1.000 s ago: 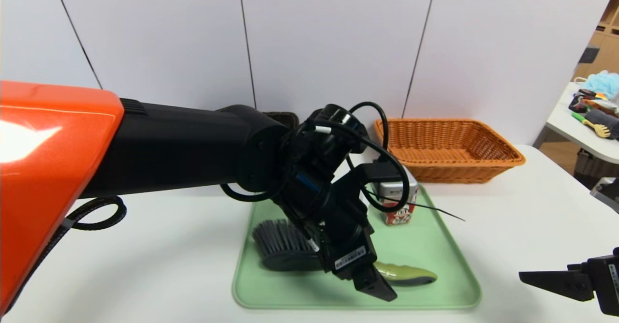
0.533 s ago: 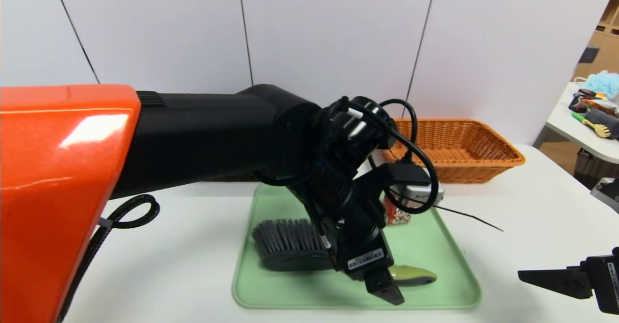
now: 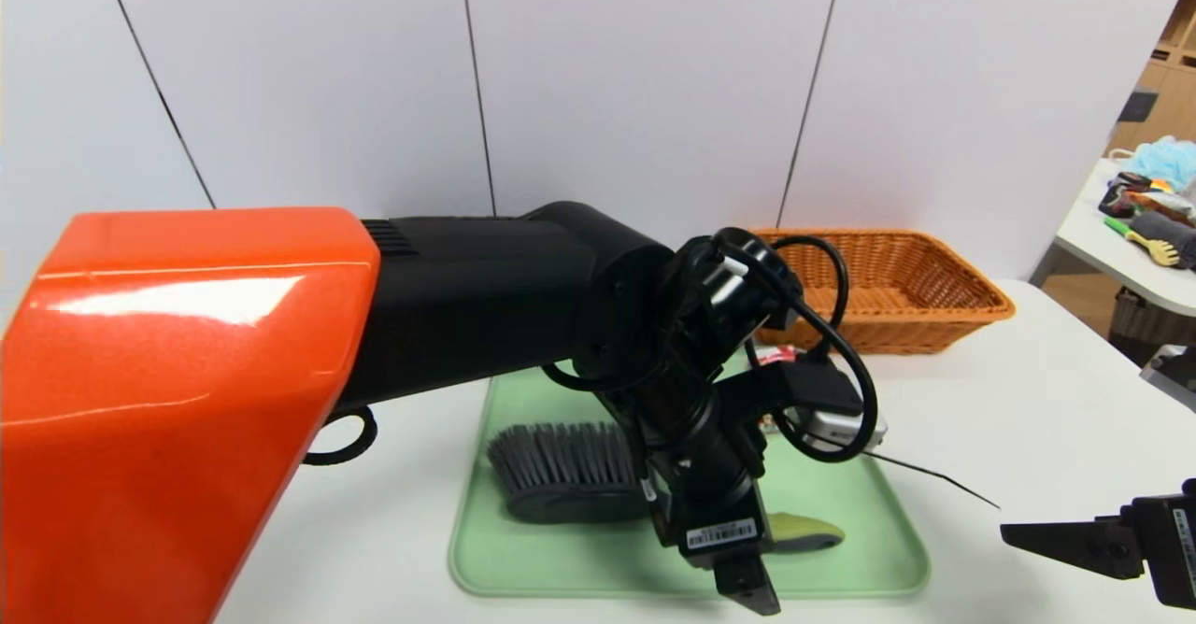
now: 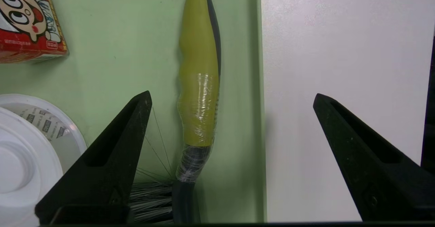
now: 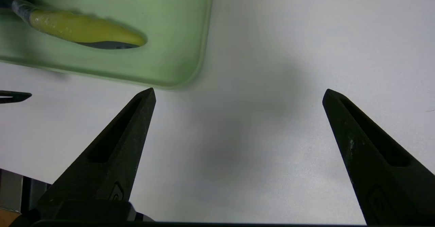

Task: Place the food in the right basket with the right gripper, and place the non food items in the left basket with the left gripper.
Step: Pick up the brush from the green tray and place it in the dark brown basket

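Two spread fingers of the left gripper [image 4: 232,92] are held wide apart over the green tray [image 4: 122,67], with nothing gripped. Between them, lower down, the yellow-green handle of the brush [image 4: 198,84] is seen; its bristles lie close to one finger. Beyond that same finger, the white disc [image 4: 23,172] is partly covered, and the red drink carton [image 4: 30,26] is seen farther out. The right gripper [image 5: 239,90] is parked open above the table [image 5: 258,145], beside the tray.

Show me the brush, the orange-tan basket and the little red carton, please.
Brush [image 3: 572,503]: head view, its dark head.
Orange-tan basket [image 3: 874,333]: head view, front wall.
Red carton [image 4: 32,47]: left wrist view, printed side.
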`<state>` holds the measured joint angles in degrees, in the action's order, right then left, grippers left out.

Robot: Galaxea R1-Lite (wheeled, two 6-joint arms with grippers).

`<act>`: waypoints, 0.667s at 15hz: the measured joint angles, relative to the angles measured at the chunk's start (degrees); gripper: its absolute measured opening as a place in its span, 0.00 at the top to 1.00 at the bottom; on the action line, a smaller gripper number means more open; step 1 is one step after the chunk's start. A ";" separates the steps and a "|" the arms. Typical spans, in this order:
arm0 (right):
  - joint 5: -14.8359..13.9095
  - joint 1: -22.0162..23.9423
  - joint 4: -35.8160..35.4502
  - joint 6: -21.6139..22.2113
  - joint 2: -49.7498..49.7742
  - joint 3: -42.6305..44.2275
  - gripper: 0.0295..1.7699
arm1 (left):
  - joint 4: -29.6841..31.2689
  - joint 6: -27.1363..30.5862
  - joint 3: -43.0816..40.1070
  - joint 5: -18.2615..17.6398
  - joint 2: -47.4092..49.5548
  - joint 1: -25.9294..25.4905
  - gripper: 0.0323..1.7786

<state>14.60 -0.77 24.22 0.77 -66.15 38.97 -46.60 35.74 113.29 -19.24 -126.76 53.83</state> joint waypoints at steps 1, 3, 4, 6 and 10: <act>0.00 0.00 0.00 0.00 0.00 -0.02 0.04 | 0.02 0.52 0.00 0.06 -0.41 -0.04 0.05; -0.02 0.00 0.06 0.02 0.00 -0.15 0.04 | 0.13 0.80 0.00 0.37 -1.05 -0.04 0.05; -0.02 0.00 0.02 0.00 0.00 -0.28 0.04 | 0.41 0.94 0.00 1.18 -1.30 -0.06 0.05; -0.02 0.00 0.02 0.02 0.05 -0.45 0.04 | 2.01 0.78 0.00 2.21 -1.94 -0.26 0.05; -0.02 0.00 0.00 0.02 0.13 -0.72 0.04 | 2.04 0.88 0.00 2.35 -2.43 -0.83 0.05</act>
<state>14.58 -0.77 24.22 0.79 -66.01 38.25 -44.57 36.62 113.29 -16.88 -129.18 53.00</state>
